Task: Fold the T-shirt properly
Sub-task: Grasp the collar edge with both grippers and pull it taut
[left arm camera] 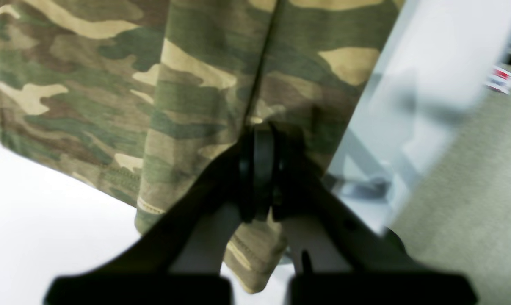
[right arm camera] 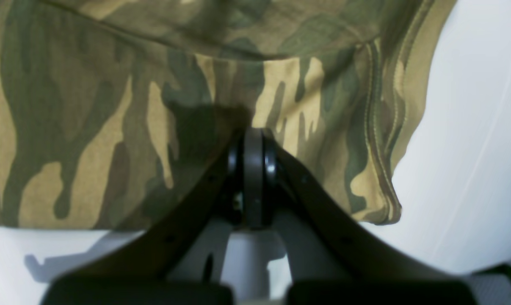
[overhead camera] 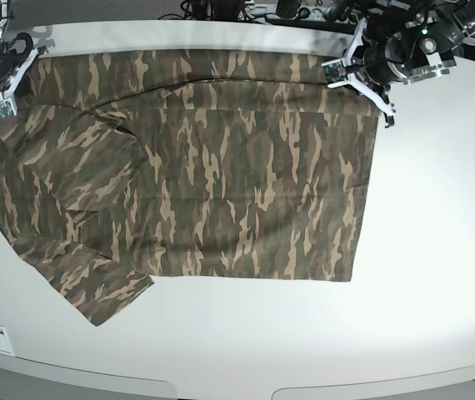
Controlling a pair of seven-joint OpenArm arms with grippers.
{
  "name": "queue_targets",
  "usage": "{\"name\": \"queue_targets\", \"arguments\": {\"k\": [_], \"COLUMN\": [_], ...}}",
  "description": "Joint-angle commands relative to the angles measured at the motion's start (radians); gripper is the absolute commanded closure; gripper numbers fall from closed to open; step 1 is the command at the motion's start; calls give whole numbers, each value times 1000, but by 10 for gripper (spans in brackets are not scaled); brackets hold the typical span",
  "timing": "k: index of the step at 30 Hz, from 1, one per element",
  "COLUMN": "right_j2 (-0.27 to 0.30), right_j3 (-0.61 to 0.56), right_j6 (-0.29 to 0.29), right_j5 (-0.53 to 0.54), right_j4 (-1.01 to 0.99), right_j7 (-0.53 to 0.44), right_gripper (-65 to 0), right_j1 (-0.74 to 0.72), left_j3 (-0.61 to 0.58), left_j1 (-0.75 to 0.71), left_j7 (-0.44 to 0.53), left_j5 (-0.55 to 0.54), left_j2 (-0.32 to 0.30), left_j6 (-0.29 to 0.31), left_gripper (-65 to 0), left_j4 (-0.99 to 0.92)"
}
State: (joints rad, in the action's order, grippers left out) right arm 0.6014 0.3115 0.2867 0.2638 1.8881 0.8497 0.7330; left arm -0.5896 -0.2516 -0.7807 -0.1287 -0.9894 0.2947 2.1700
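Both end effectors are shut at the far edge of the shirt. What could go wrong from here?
1. The left end effector pinches the T-shirt right beside the table edge; a slip could drop that corner over the side.
2. The right end effector appears to grip only plain cloth, in from the stitched edge near the cloth's corner, so the grip may slip under tension.
3. One sleeve lies rumpled at the near corner and could get folded in crooked.
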Motion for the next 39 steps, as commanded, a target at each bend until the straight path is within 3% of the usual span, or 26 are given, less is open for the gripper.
{"name": "queue_targets", "arguments": {"k": [1,6,14,24,34,35,39], "right_j2": [12,11,11,11,12,12,12], "right_j3": [4,4,4,4,4,4,4], "right_j6": [0,-37,-75,-98,-157,-157,-157], "right_j5": [-3,-4,-45,-56,-63,-63,-64], "right_j4": [7,17,17,17,39,49,110], "right_j7": [50,56,74,114,116,116,116], "right_gripper": [0,0,0,0,0,-5,-133], "right_j1": [27,95,106,106,98,98,98], "left_j3": [1,1,1,1,1,1,1], "left_j1": [-10,-54,-121,-156,-156,-156,-155], "left_j7": [-22,-29,-63,-77,-82,-82,-82], "left_j5": [27,104,106,249,252,252,252], "left_j2": [-27,-30,-31,-30,-30,-30,-31], "left_j6": [-3,-34,-34,-80,-79,-79,-79], "left_gripper": [0,0,0,0,0,0,0], "left_j4": [19,35,75,101,119,123,152]}}
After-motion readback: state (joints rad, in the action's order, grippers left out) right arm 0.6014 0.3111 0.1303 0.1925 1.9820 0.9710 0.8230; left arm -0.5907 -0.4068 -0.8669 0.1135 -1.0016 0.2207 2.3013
